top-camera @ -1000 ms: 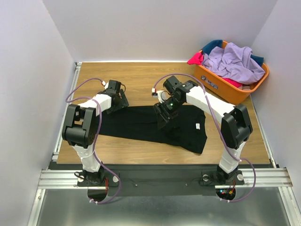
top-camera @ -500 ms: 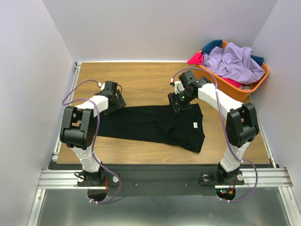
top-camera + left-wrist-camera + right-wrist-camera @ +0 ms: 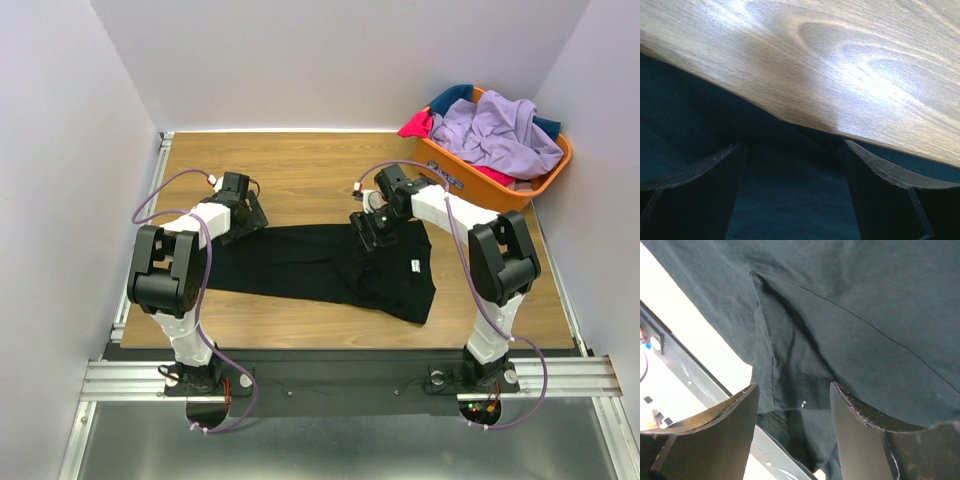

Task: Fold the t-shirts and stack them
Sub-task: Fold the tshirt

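A black t-shirt [image 3: 300, 265] lies spread across the middle of the table, its small white label [image 3: 416, 266] near the right end. My left gripper [image 3: 254, 216] sits low at the shirt's far left edge. In the left wrist view it [image 3: 794, 145] is open, with black cloth [image 3: 790, 200] under the gap and bare wood beyond. My right gripper [image 3: 363, 238] hovers over the shirt's upper right part. It [image 3: 793, 386] is open too, above a seamed fold of the shirt [image 3: 865, 300], with nothing pinched. Lavender [image 3: 500, 130], pink-red [image 3: 416, 125] and teal [image 3: 450, 97] t-shirts fill the basket.
The orange plastic basket [image 3: 470, 185] stands at the table's far right corner, close to the right arm. White walls close in the left, back and right sides. Bare wooden table [image 3: 300, 170] lies behind the shirt, and a narrow strip in front of it.
My right gripper shifted slightly to the right, then came back a little over the shirt's upper right part. The left gripper has barely moved.
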